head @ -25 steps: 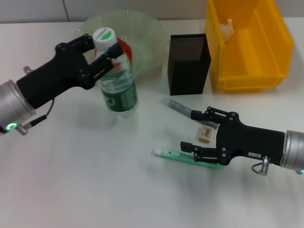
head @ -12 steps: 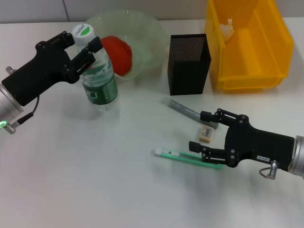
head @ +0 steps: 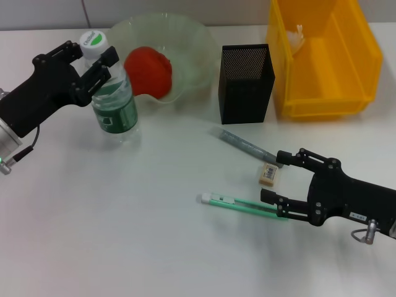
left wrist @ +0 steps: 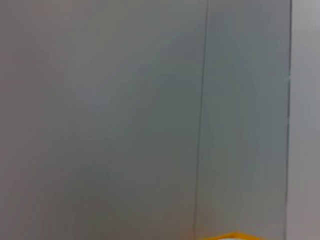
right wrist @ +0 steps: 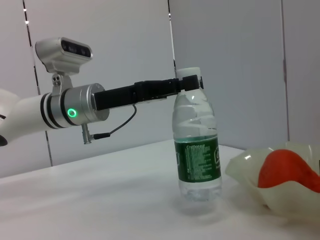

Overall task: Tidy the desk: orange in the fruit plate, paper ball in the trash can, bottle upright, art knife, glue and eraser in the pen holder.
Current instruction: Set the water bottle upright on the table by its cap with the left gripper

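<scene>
Left pincer (head: 91, 60): clamped on the neck of the bottle, just under the cap, at the worktop's far left.
Bottle (head: 111, 99): upright on the worktop (head: 124, 235), green label, white and green cap; just beside the fruit plate, on its left.
Fruit plate (head: 185, 43): clear glass, at the back of the worktop, holding the orange (head: 148, 71).
Right pincer (head: 272, 176): low over the worktop at the near right, fingers spread wide and holding nothing; the lower finger appears to lie along the art knife, though whether they touch is hard to tell.
Art knife (head: 238, 204): green, lying flat near the middle front.
Eraser (head: 268, 174): small, flat on the worktop, between the two fingers of the right pincer.
Glue (head: 244, 144): grey stick lying at a slant between the pen holder and the eraser.
Pen holder (head: 245, 83): black mesh, upright, right of the fruit plate.
Trash can (head: 322, 62): yellow bin at the far right, with the paper ball (head: 297, 36) inside at its back corner.
Right wrist view: bottle (right wrist: 196, 145) standing, left arm's fingers at its neck.
</scene>
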Controlling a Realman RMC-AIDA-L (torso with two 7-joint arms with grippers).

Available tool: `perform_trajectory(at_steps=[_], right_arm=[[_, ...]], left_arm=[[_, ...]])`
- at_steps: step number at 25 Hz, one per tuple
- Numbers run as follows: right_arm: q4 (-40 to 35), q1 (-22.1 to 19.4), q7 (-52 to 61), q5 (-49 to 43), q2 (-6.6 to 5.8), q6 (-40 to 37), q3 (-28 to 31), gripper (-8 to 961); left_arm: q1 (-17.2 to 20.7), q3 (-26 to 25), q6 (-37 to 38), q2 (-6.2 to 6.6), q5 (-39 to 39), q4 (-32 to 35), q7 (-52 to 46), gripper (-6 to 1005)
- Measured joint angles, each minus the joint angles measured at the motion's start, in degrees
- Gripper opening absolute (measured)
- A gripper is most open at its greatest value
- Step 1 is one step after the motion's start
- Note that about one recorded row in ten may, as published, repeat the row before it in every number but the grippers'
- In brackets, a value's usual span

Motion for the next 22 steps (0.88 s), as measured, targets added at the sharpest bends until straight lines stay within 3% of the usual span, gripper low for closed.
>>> perform_trajectory(at_steps=[22], right_arm=[[-2.45,-4.34,0.00,-0.41,-1.43,-2.50,1.35,825]], left_arm=[[0.10,-2.92,-3.13,-0.15,0.02,-0.09,1.83,443]])
